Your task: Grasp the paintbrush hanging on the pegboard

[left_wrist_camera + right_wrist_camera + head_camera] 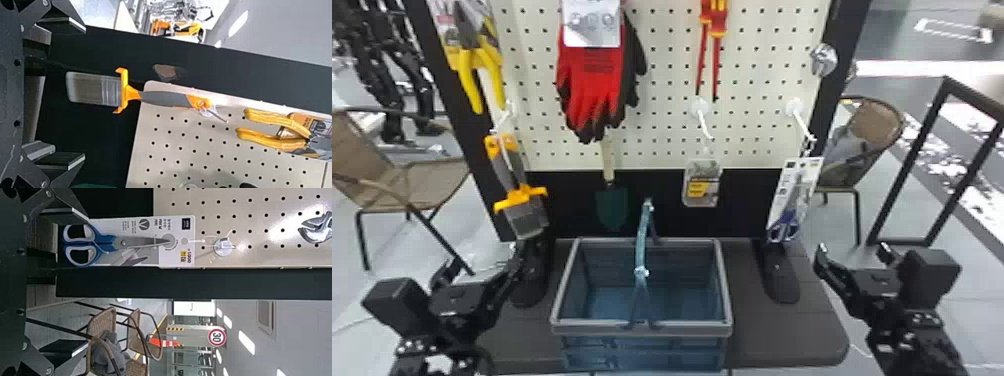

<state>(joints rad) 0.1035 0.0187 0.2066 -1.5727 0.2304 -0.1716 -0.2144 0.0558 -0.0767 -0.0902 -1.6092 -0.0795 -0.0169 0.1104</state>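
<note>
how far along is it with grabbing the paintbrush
Done: nothing grasped; the paintbrush hangs on the pegboard. In hand: the left gripper is open below it, facing the bristles. Left: move in and close on the brush. The right gripper sits open by the scissors.

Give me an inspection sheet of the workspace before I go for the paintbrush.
Surface: black table below a white pegboard.
Job's things: paintbrush hangs bristles-down at the pegboard's left edge, ungrasped.
Clutter: pliers, red gloves, trowel and packaged scissors hang on the board; grey basket sits on the table.
Grippers: left gripper open, below the paintbrush; right gripper open, below the scissors.
Cables: nothing seen.
Surroundings: chairs either side.
</note>
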